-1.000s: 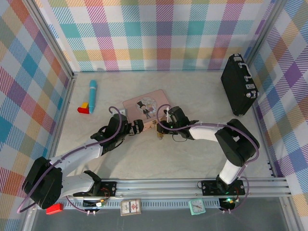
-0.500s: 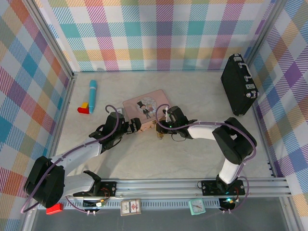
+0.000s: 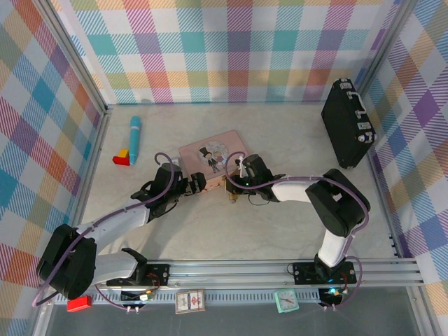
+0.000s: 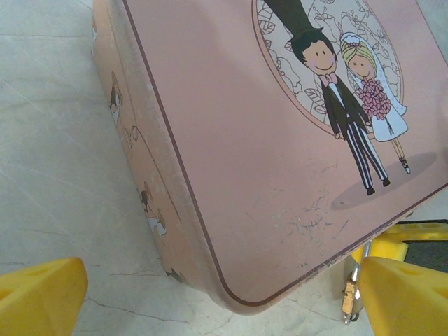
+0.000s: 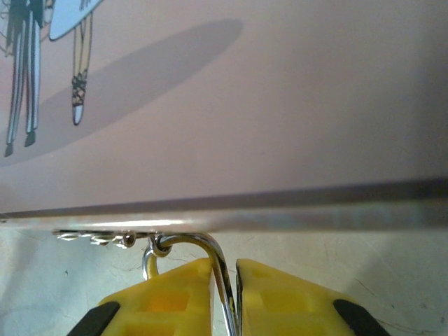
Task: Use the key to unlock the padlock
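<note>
The right gripper [image 5: 225, 302] is pinched on the thin shackle of the padlock [image 4: 348, 299], which hangs at the pink tin's [image 4: 231, 154] near side. The left gripper [image 4: 222, 294] hangs wide open beside it. I'd judge the lock is being steadied. The next move needs the key, which I can't make out. The pale table [image 3: 280, 140] stands inside plaid walls [image 3: 231, 49].

Left gripper [image 3: 199, 183] gapes wide; right gripper [image 5: 225, 294] is pinched nearly closed.

Pink tin [image 4: 231, 154] corner btwn wide-open jaws, padlock [image 4: 348, 299] beside.
</note>
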### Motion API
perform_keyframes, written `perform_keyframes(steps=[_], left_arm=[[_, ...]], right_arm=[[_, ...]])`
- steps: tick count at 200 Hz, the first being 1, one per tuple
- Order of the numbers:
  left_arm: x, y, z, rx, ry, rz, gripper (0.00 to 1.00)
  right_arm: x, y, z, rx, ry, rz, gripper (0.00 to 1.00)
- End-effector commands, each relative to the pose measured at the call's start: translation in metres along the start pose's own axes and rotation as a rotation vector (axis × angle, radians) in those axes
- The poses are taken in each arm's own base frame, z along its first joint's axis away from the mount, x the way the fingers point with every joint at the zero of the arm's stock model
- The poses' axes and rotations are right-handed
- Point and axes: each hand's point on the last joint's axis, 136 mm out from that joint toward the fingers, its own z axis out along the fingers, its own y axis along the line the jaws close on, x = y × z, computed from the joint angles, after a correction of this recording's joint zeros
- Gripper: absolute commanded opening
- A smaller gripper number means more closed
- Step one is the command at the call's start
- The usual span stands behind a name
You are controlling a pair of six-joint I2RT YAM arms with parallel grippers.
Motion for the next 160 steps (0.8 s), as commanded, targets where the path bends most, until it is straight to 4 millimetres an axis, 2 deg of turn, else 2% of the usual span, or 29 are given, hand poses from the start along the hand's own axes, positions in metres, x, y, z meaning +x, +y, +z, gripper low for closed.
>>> perform_keyframes(steps=[1, 60, 102, 136, 155, 160], left_arm=[[-0.004, 0.001, 0.001, 0.011, -0.015, -0.021, 0.98], [-0.003, 0.002, 0.002, 0.009, -0.011, -0.028, 0.99], [-0.003, 0.003, 0.003, 0.006, -0.008, -0.034, 0.98], [-0.003, 0.004, 0.004, 0.000, -0.008, -0.036, 0.99], [-0.002, 0.006, 0.006, -0.006, -0.005, -0.036, 0.99], [-0.001, 0.006, 0.006, -0.008, -0.003, -0.035, 0.99]], right_arm=[[-0.004, 0.003, 0.004, -0.025, -0.004, -0.002, 0.16], [-0.004, 0.007, 0.005, -0.061, -0.018, 0.042, 0.08], [-0.005, 0.001, 0.005, -0.058, -0.076, 0.206, 0.00], [-0.006, -0.002, 0.007, -0.090, -0.133, 0.342, 0.00], [-0.005, -0.010, 0.007, -0.070, -0.171, 0.398, 0.00], [-0.009, -0.007, 0.006, -0.089, -0.192, 0.401, 0.00]])
